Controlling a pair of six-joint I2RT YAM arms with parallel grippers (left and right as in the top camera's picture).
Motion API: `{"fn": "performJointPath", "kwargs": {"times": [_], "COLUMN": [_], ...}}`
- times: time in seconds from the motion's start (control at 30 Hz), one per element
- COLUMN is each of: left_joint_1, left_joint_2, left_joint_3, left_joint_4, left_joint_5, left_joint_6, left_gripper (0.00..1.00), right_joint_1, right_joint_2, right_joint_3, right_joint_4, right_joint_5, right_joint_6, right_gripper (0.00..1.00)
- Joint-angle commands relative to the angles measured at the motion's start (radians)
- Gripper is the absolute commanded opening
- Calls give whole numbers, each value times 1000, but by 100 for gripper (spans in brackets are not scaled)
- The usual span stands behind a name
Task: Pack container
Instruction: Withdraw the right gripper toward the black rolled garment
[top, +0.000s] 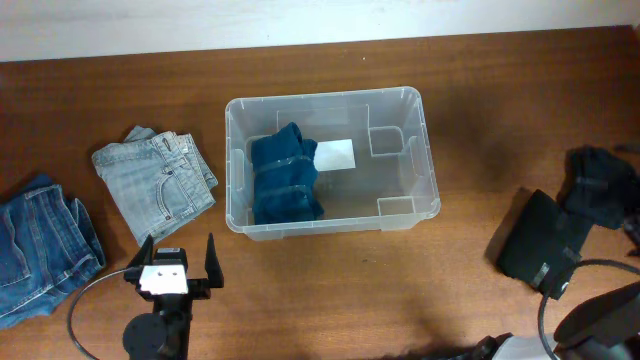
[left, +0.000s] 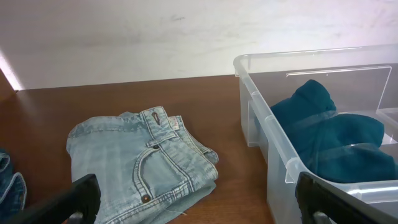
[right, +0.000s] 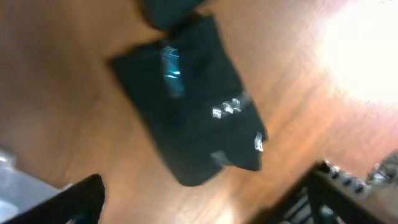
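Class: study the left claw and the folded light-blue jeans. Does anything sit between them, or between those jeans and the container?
Nothing visible does. The left claw, open, faces the light-blue jeans across bare table. The container beside them has no lid, with room beside its dark-blue garment.

Black garment (right: 193, 99) blurred — container (left: 256, 93) and dark jeans (top: 40, 250) cut off at edges.

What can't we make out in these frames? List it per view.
- Overhead: dark jeans cut off by the left edge.
- Overhead: white label in the container too small to read.
- Right wrist: motion blur; light tags on the black garment illegible.
- Left wrist: teal garment partly behind the container's cloudy wall; the container's far end cut off by the right edge.
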Motion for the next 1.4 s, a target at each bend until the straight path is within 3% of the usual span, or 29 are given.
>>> {"fn": "performJointPath", "kwargs": {"times": [0.0, 0.03, 0.43, 0.97, 1.37], "left_joint_1": [5, 4, 4, 4, 4], "left_joint_2": [-7, -7, -7, -7, -7], "left_joint_3": [-10, -10, -10, -10, -10], "left_joint_4": [2, 2, 2, 2, 2], "left_joint_5": [-4, -4, -4, -5, -4], "left_joint_6": [16, 16, 16, 16, 16], "left_gripper": [100, 100, 100, 100, 100], "right_joint_1": [-76, -94, -209, -212, -210], "right_joint_2": [-10, -10, -10, -10, -10], "right_joint_3": [-107, -138, -431, -524, -657], "right_joint_4": [41, 60, 277, 439, 578], "right_joint_5": [-58, -66, -61, 77, 0], "right_joint_6": [-6, -6, 22, 203, 269], "right_gripper": [23, 4, 4, 4, 4]}}
